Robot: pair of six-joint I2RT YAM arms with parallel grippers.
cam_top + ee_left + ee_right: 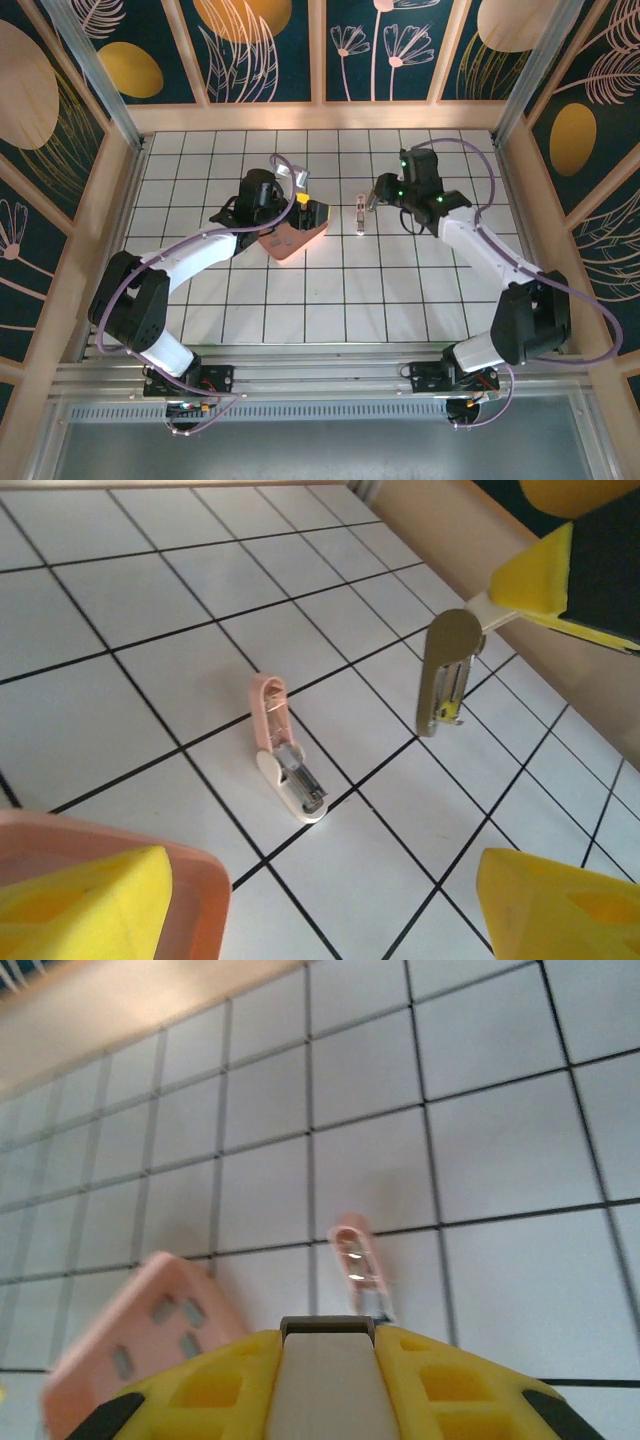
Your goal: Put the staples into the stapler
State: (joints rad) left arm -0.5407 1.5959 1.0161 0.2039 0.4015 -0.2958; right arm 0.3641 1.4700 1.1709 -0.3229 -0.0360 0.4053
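Right wrist: my right fingers (210, 1390) are pinching an olive-green stapler (325, 1380), the pink one lying lengthwise just ahead; left fingers (560, 905) gaping empty.

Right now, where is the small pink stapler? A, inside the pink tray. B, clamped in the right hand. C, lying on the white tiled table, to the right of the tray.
C: the stapler lies on the table, clear of the pink tray; the right hand grips a second, olive-green stapler instead.
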